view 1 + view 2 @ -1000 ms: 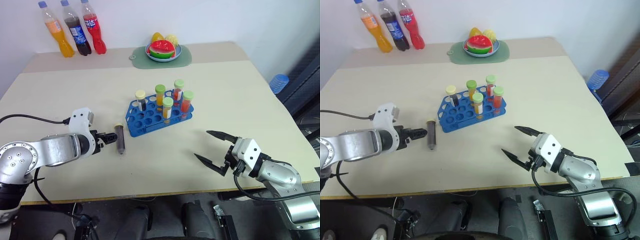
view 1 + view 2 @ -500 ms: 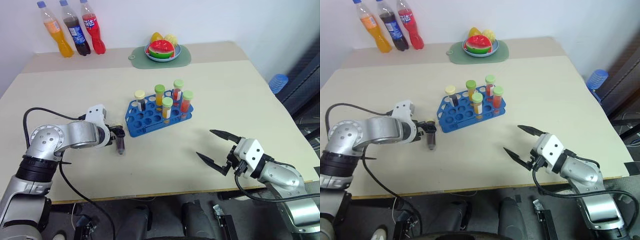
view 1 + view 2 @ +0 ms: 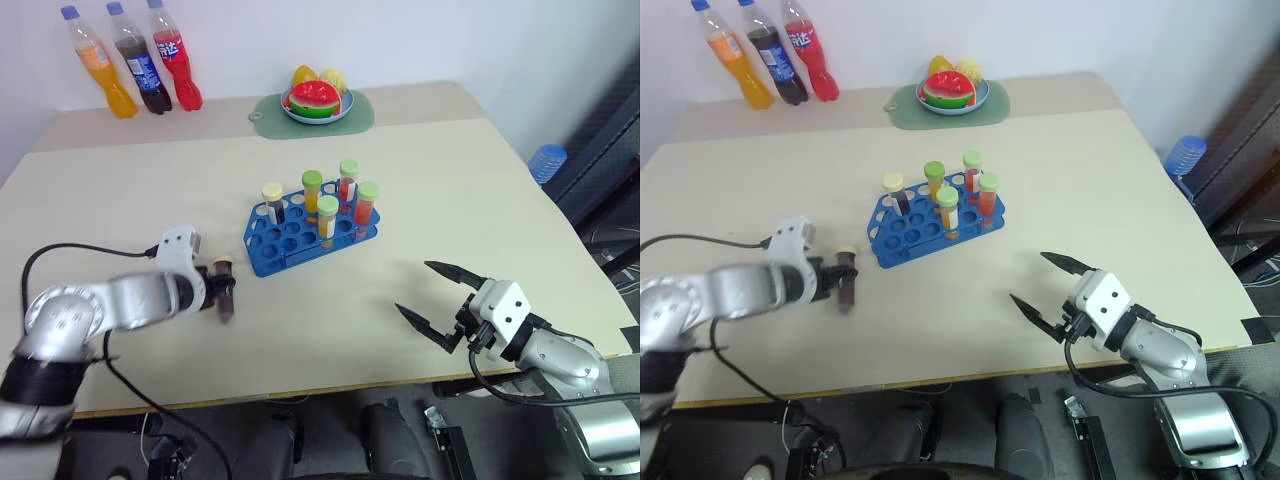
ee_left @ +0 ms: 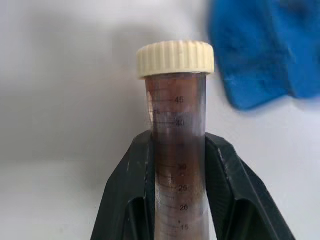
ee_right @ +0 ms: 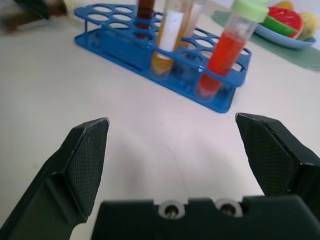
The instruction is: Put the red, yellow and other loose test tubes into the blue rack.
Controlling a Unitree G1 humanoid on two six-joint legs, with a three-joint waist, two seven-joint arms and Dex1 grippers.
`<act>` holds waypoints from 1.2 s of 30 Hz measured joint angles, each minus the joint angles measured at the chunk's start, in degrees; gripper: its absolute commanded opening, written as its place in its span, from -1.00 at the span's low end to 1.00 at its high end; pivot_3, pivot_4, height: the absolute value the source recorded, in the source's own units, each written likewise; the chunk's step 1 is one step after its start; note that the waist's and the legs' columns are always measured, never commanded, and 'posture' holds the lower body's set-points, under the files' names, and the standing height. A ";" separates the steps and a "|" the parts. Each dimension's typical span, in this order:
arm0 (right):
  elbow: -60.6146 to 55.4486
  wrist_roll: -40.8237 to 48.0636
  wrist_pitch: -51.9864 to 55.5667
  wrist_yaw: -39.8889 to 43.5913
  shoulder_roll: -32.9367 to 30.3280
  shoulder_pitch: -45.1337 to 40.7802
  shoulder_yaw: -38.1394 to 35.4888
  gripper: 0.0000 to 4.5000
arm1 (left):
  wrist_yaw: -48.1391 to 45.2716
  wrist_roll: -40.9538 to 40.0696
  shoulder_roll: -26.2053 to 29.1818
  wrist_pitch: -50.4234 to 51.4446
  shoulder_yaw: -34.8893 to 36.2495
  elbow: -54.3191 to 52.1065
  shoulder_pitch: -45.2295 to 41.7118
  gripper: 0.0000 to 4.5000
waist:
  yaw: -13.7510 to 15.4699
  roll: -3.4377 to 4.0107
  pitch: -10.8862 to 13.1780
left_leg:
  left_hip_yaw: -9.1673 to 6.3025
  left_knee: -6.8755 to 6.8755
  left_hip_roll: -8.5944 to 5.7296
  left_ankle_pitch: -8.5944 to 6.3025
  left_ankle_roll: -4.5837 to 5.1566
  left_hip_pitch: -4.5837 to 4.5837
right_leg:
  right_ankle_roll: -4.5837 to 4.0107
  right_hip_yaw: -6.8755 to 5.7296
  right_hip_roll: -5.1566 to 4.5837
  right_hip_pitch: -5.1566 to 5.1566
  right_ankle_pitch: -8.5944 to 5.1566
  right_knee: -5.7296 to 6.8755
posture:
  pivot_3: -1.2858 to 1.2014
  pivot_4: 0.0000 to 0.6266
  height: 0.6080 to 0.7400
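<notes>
My left gripper [image 3: 221, 293] is shut on the dark brown test tube [image 3: 225, 291] with a cream cap, just left of the blue rack [image 3: 285, 247]. In the left wrist view both fingers [image 4: 131, 172] clamp the brown tube [image 4: 177, 125] below its cap, with the rack's corner [image 4: 262, 60] behind. I cannot tell whether the tube is clear of the table. Several capped tubes stand in the rack, among them a red one [image 3: 366, 203] and a yellow one [image 3: 327, 218]. My right gripper [image 3: 415, 288] hovers open and empty near the table's front right, facing the rack [image 5: 117, 42].
Three soda bottles [image 3: 125, 62] stand at the back left corner. A fruit plate [image 3: 315, 102] rests on a green mat at the back middle. A blue object [image 3: 546, 160] sits off the table's right edge.
My left gripper has closed on the brown tube, which lay free in front of its open fingers a second ago. The whole picture has shifted slightly. The right gripper has stayed in place.
</notes>
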 measured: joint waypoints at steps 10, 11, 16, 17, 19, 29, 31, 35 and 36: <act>-2.87 1.57 2.12 -5.05 4.38 5.84 -3.05 1.00 | -53.01 40.54 -14.43 -37.66 -0.03 2.48 -1.80 -0.65 | 3.04 0.07 -0.01 | 0.16 0.24 0.28 -0.32 0.57 0.29 | -0.25 -0.41 -0.08 1.11 0.00 -0.96 | 0.03 -0.52 1.00; -3.40 1.64 2.12 -5.28 4.42 6.37 -3.67 1.00 | -54.03 43.90 -16.27 -40.63 -1.88 3.85 -2.91 -0.65 | 2.82 -0.01 -0.01 | 0.16 0.22 0.30 -0.34 0.59 0.28 | -0.21 -0.40 -0.07 1.08 0.02 -0.98 | 0.03 -0.52 1.00; -5.84 1.68 2.84 -6.55 4.68 10.06 -6.08 1.00 | -57.70 55.56 -27.58 -52.97 -7.61 14.14 -10.57 -0.65 | 2.60 -0.02 -0.01 | 0.18 0.17 0.37 -0.36 0.63 0.27 | 0.02 -0.36 -0.01 0.96 0.14 -0.93 | 0.03 -0.52 1.00; -6.40 1.69 3.07 -6.91 4.72 10.22 -6.37 1.00 | -58.09 57.36 -29.17 -54.82 -8.43 16.25 -11.72 -0.65 | 2.58 -0.01 -0.02 | 0.19 0.18 0.39 -0.36 0.63 0.27 | 0.03 -0.36 0.02 0.96 0.15 -0.93 | 0.03 -0.52 1.00; -7.61 1.69 3.25 -7.42 4.79 10.83 -7.08 1.00 | -58.89 60.97 -31.81 -58.66 -9.62 20.18 -12.98 -0.65 | 2.64 -0.01 -0.02 | 0.19 0.19 0.40 -0.36 0.63 0.28 | 0.05 -0.36 0.02 0.97 0.16 -0.92 | 0.03 -0.52 1.00; -10.23 1.58 4.30 -9.51 6.33 13.86 -7.44 1.00 | -54.89 75.48 -39.19 -71.75 -12.76 32.58 -14.38 -0.65 | 2.67 -0.03 -0.01 | 0.05 0.20 0.40 -0.36 0.64 0.29 | 0.26 -0.36 0.03 0.98 0.26 -0.92 | 0.03 -0.52 1.00; -10.25 1.58 4.37 -9.69 6.33 13.89 -7.70 1.00 | -54.19 75.81 -40.48 -72.76 -12.56 34.11 -14.98 -0.65 | 2.76 -0.03 -0.01 | 0.03 0.22 0.39 -0.36 0.64 0.29 | 0.26 -0.36 0.03 1.01 0.26 -0.93 | 0.03 -0.52 1.00; -11.04 1.60 4.58 -9.71 6.31 13.96 -7.81 1.00 | -52.98 76.04 -41.92 -74.73 -11.92 38.26 -17.00 -0.65 | 2.80 -0.02 -0.01 | 0.01 0.25 0.38 -0.36 0.64 0.30 | 0.29 -0.37 0.03 1.03 0.27 -0.93 | 0.03 -0.52 1.00; -11.23 1.61 4.65 -9.70 6.30 14.06 -7.96 1.00 | -52.73 76.04 -42.21 -74.93 -11.65 39.07 -17.35 -0.65 | 2.79 -0.02 -0.01 | 0.01 0.24 0.38 -0.36 0.64 0.30 | 0.30 -0.37 0.03 1.03 0.26 -0.93 | 0.03 -0.52 1.00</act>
